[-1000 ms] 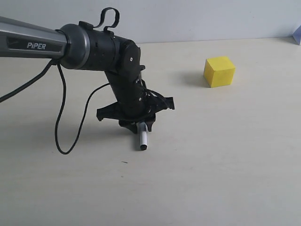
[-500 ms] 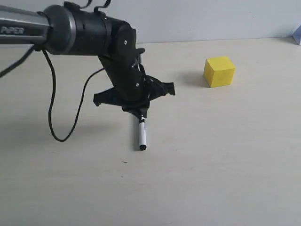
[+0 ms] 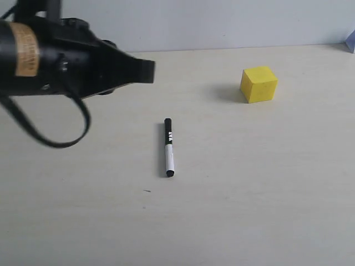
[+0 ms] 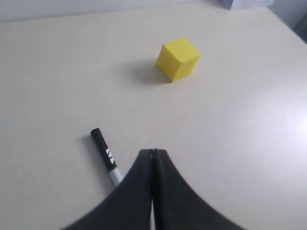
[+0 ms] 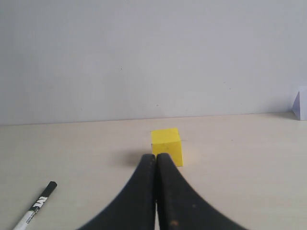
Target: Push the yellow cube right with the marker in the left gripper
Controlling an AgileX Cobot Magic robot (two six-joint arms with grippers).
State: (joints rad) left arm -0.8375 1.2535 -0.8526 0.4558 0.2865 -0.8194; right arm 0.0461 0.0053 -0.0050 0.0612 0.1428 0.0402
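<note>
The marker (image 3: pixel 168 147) lies flat on the table by itself, black cap toward the back, with no gripper touching it. The left wrist view shows the marker (image 4: pixel 105 155) beside and below my left gripper (image 4: pixel 153 151), whose fingers are pressed together with nothing between them. In the exterior view the left gripper (image 3: pixel 148 71) hovers high at the upper left, close to the camera. The yellow cube (image 3: pixel 258 84) sits at the back right, well apart from the marker. My right gripper (image 5: pixel 156 156) is shut and empty, with the yellow cube (image 5: pixel 166 144) just beyond its tips and the marker (image 5: pixel 36 205) off to one side.
A pale blue-white object (image 3: pixel 351 41) pokes in at the table's far right edge, near the back wall. The black cable loop (image 3: pixel 55 133) hangs under the left arm.
The left gripper let go of the marker and rose up and to the left, toward the camera. The marker now lies flat on the table. The cube has not moved.
</note>
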